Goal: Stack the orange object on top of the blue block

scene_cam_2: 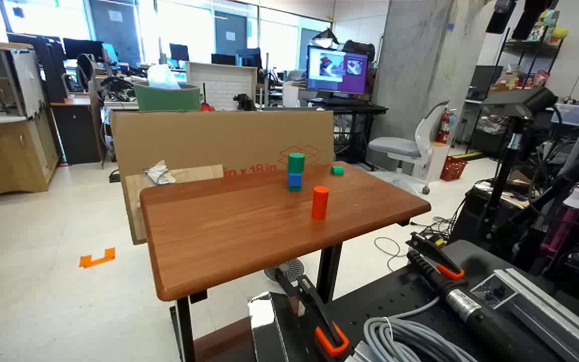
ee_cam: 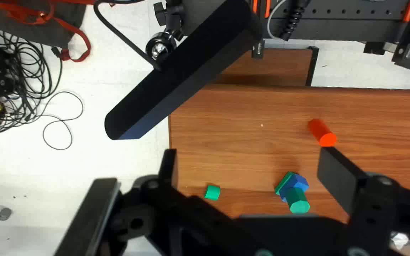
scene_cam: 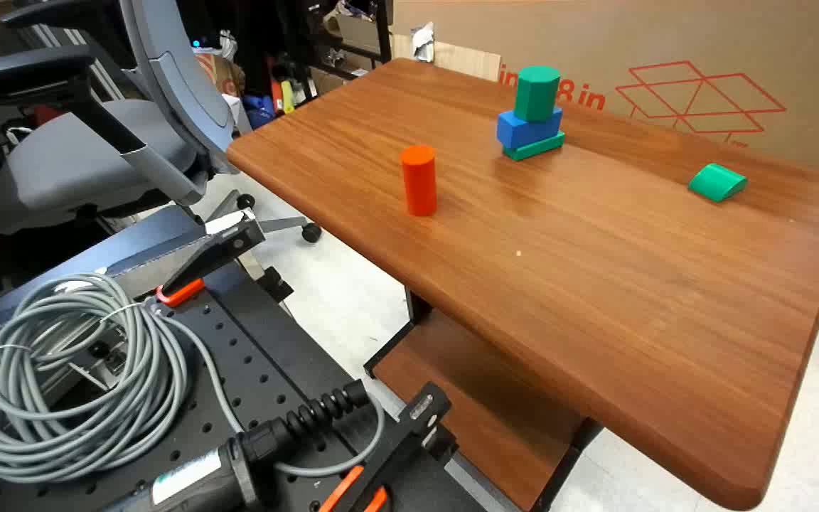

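The orange object is an upright red-orange cylinder standing alone on the table in both exterior views [scene_cam: 419, 181] [scene_cam_2: 320, 202]; it also shows in the wrist view [ee_cam: 320, 131]. The blue block [scene_cam: 517, 132] lies on a flat green block [scene_cam: 536, 147], and a green hexagonal prism [scene_cam: 536, 96] stands on top of it. The blue block also shows in an exterior view [scene_cam_2: 295, 180] and in the wrist view [ee_cam: 292, 182]. My gripper [ee_cam: 249, 153] is wide open and empty, high above the table. In the wrist view its right fingertip appears beside the cylinder's top, apart from it.
A small green half-round block [scene_cam: 719, 183] lies on the brown table [scene_cam: 630, 299], away from the stack. A large cardboard sheet [scene_cam: 637, 43] stands behind the table. A black bench with clamps and a coiled grey cable [scene_cam: 97, 384] is on the near side.
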Robot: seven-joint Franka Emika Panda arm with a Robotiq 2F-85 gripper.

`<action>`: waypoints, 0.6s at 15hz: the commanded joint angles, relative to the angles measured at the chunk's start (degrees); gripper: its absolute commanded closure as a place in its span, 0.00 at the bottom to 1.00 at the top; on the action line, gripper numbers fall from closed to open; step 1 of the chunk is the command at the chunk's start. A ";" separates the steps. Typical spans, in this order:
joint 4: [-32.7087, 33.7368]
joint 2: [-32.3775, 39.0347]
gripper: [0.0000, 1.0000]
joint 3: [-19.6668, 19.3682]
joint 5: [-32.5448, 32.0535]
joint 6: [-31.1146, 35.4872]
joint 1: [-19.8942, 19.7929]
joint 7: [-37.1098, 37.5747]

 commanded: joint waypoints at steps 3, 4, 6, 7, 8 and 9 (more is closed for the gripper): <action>0.13 0.08 0.00 0.35 0.29 -0.11 -0.37 -0.21; 0.13 0.08 0.00 0.35 0.29 -0.11 -0.37 -0.20; 0.13 0.08 0.00 0.35 0.29 -0.11 -0.37 -0.20; 0.13 0.08 0.00 0.35 0.29 -0.11 -0.37 -0.20; 0.13 0.08 0.00 0.35 0.29 -0.11 -0.37 -0.20; 0.23 0.60 0.00 1.18 0.09 -0.05 -0.31 0.89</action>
